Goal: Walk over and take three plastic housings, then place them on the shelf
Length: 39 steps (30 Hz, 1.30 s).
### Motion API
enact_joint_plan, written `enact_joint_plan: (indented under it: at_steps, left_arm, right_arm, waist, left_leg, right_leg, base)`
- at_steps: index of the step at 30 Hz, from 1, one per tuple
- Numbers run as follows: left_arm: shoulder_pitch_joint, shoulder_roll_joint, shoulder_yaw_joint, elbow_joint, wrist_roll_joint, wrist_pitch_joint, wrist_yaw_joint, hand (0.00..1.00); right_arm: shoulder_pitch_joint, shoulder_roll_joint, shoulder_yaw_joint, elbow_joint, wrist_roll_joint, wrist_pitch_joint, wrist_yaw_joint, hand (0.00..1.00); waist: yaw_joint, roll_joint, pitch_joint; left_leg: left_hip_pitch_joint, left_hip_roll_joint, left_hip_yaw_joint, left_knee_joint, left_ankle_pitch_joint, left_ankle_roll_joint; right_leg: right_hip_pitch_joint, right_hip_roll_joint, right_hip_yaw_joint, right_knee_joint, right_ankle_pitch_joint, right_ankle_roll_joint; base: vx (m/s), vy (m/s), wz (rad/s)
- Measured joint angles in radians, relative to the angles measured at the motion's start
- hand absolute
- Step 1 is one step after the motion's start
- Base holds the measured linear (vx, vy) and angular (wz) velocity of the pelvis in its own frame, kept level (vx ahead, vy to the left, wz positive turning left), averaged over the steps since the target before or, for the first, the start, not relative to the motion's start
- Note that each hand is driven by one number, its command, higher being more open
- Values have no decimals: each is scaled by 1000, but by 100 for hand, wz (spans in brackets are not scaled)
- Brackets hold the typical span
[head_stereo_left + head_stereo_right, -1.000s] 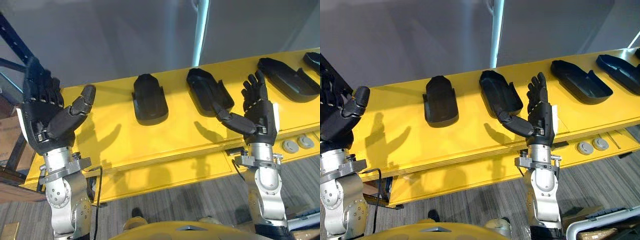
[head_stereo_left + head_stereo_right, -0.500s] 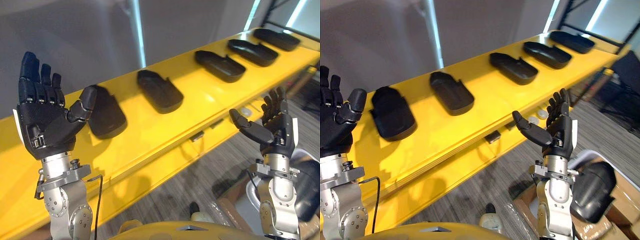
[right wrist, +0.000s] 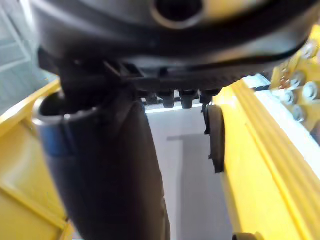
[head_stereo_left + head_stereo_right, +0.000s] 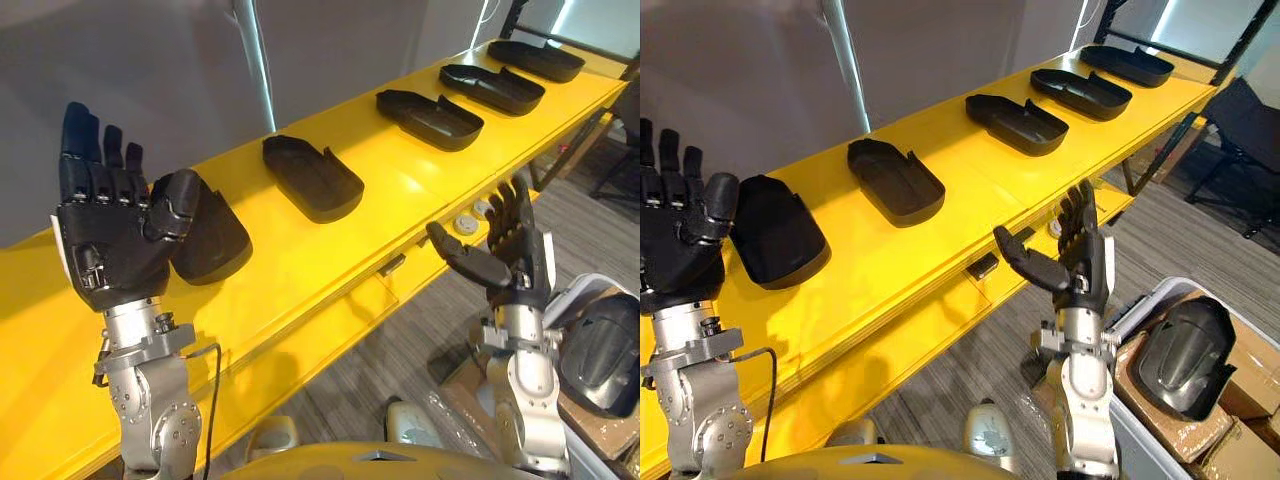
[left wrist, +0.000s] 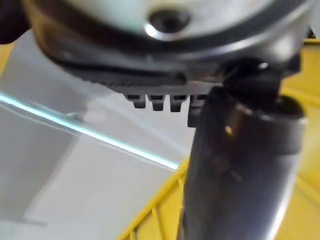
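Note:
Several black plastic housings lie in a row on the long yellow shelf [image 4: 300,262]: one [image 4: 212,238] partly behind my left hand, then [image 4: 312,178], [image 4: 428,118] and more toward the far right end [image 4: 492,88]. Another black housing [image 4: 1180,355] rests in a bin at the lower right. My left hand [image 4: 110,240] is raised before the shelf's left part, open and holding nothing. My right hand [image 4: 512,255] is held up over the floor in front of the shelf's lower ledge, open too, palm turned inward. In the right wrist view a housing's edge [image 3: 216,137] shows past the thumb [image 3: 115,165].
A light bin [image 4: 1137,303] with cardboard boxes stands on the grey floor at the lower right. A lower yellow ledge [image 4: 940,330] juts out under the shelf. A grey wall runs behind the shelf. A dark chair [image 4: 1240,120] stands at the far right.
The whole picture has swung to the right, so the camera turned; the bin with a housing has come into view. Both hands stay raised and open.

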Motion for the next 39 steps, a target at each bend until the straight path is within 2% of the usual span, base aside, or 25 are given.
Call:
enact_joint_plan:
  at_steps: [1,2,3,4,6,8,10,11,12,13,15,16,17,19,21,22,23,24,25,26,28,30,33,35,39]
  left_arm:
    - [2,1,-1,0,0,0,0,100]
    - [5,2,-2,0,11,-1,12,100]
    - [8,1,0,3,41,-1,38,100]
    - [16,3,23,2,44,-2,45,100]
    - [18,11,80,3,33,-4,44,100]
    - [18,9,112,2,3,-22,42,100]
    - [28,-16,133,1,-6,-38,36,100]
    - [35,-25,140,0,-13,-39,30,100]
    - [48,-43,147,0,-38,-38,22,100]
    - [56,-56,149,1,-51,-35,22,100]
    - [111,-121,125,1,-87,-18,14,100]
    - [116,-123,125,1,-88,-18,15,100]
    - [112,-125,144,1,-83,-25,41,100]
    - [112,-128,145,2,-85,-29,76,100]
    - [105,-127,138,9,-94,-25,74,100]
    - [105,-127,134,13,-96,-25,73,100]
    - [111,-128,117,24,-97,-23,66,100]
    - [126,-130,104,25,-96,-23,57,100]
    - [154,-132,95,24,-95,-24,42,100]
    - [168,-133,93,25,-96,-24,32,100]
    - [194,-133,95,34,-120,-24,-11,100]
    - [195,-132,94,55,-119,-24,-25,100]
    - [177,-120,78,103,-117,-9,-44,100]
    - [175,-117,62,123,-118,12,-48,100]
    - [133,-72,59,123,-91,21,-55,100]
  right_arm:
    - [16,4,1,-1,9,-2,11,100]
    - [26,4,1,-1,18,-2,30,100]
    - [23,-1,3,-2,38,-5,52,100]
    - [0,-16,17,-2,52,-7,71,100]
    - [-66,-49,49,6,51,-21,78,100]
    - [-144,-65,94,45,40,-50,37,100]
    - [-203,-53,157,109,10,-51,-13,100]
    - [-206,-47,171,123,-4,-50,-20,100]
    - [-200,-35,194,139,-14,-47,-25,100]
    - [-196,-33,202,144,-28,-38,-25,100]
    - [-138,-54,200,144,-46,9,-23,100]
    - [-126,-58,196,144,-44,16,-20,100]
    - [-122,-76,180,144,-35,41,10,100]
    - [-120,-97,156,144,11,42,48,100]
    - [-94,-93,118,137,12,42,52,100]
    - [-82,-94,109,134,15,42,52,100]
    - [-61,-96,89,134,32,43,52,100]
    - [-51,-96,71,134,34,45,46,100]
    - [-49,-98,56,134,34,50,37,100]
    - [-49,-99,54,134,34,53,33,100]
    - [-56,-104,65,153,36,56,9,100]
    - [-95,-108,85,218,32,56,-16,100]
    - [-195,-107,103,338,4,57,-85,100]
    - [-257,-106,102,409,-3,58,-137,100]
    - [-343,-121,65,451,-48,59,-227,100]
  waist:
    - [1,-9,4]
    - [2,-17,12]
    - [1,-7,25]
    - [8,-11,23]
    - [14,-15,22]
    - [29,-14,21]
    - [68,-25,13]
    - [76,-32,9]
    - [88,-47,0]
    - [86,-53,-3]
    - [79,1,-31]
    - [75,5,-34]
    - [55,10,-36]
    - [22,6,-35]
    - [-2,-9,-27]
    - [-1,-10,-23]
    - [7,-10,-15]
    - [8,-2,-17]
    - [13,6,-17]
    - [16,10,-19]
    - [44,21,-25]
    - [67,8,-44]
    - [81,-14,-31]
    - [87,-15,-30]
    - [88,-16,-17]
  left_leg:
    - [0,-3,24,12,-7,11]
    - [1,3,61,18,-14,29]
    - [4,15,111,-16,10,51]
    - [7,27,173,-54,42,58]
    - [10,41,239,-130,102,59]
    - [14,65,286,-186,155,46]
    - [8,109,339,-215,198,5]
    - [5,118,349,-214,210,-11]
    - [-4,142,366,-208,226,-39]
    - [-5,156,367,-207,237,-52]
    - [12,220,362,-261,292,-77]
    - [21,233,366,-268,306,-79]
    - [34,285,389,-261,333,-68]
    - [28,314,382,-249,382,-9]
    - [-44,353,330,-123,458,98]
    - [-72,361,312,-83,461,107]
    - [-98,331,256,-45,380,32]
    - [-111,278,218,-55,333,14]
    - [-111,201,173,-107,287,13]
    - [-110,159,154,-143,275,17]
    - [-107,29,39,-285,260,15]
    - [-91,-1,16,-343,283,-5]
    - [-94,-19,43,-341,283,9]
    - [-93,-35,43,-318,268,30]
    - [-121,-54,27,-308,249,49]
  right_leg:
    - [-1,-10,-6,-22,12,16]
    - [0,-18,-11,-78,53,21]
    - [-3,-60,-111,-102,52,-49]
    - [-59,-107,-237,2,25,-86]
    - [-70,-149,-372,144,-13,-127]
    - [-24,-191,-446,226,-56,-145]
    - [67,-270,-516,225,-80,-137]
    - [87,-296,-534,209,-78,-138]
    - [110,-323,-559,160,-75,-114]
    - [114,-304,-568,147,-88,-78]
    - [102,-212,-602,128,-112,-45]
    - [103,-196,-604,121,-125,-28]
    - [96,-136,-604,86,-164,-33]
    - [79,-99,-605,78,-179,-59]
    - [91,-75,-611,53,-198,-90]
    - [103,-73,-607,34,-201,-96]
    - [117,-70,-602,5,-196,-106]
    - [122,-69,-600,-11,-189,-112]
    - [123,-67,-584,-32,-180,-112]
    - [121,-63,-574,-43,-174,-111]
    - [109,-44,-534,-86,-153,-109]
    - [66,-53,-505,-85,-140,-87]
    - [47,-74,-490,-81,-116,-65]
    - [51,-87,-494,-85,-99,-55]
    - [65,-97,-516,-143,-59,-40]
  base:
    - [-264,135,-87]
    - [-340,124,-97]
    - [-346,119,-134]
    - [-315,105,-128]
    - [-196,26,-113]
    - [-95,-85,-88]
    - [-73,-228,-83]
    - [-55,-340,-72]
    - [-27,-304,-50]
    - [-43,-457,-59]
    - [11,-373,-63]
    - [34,-504,-107]
    - [10,-416,-104]
    - [-20,-370,-79]
    - [-37,-316,-28]
    - [-39,-199,-20]
    - [-33,-112,-19]
    - [-27,-74,-31]
    - [-8,-40,-31]
    - [9,-2,-42]
    - [18,45,-50]
    - [18,49,-43]
    - [62,93,-27]
    - [67,102,-16]
    - [14,89,4]
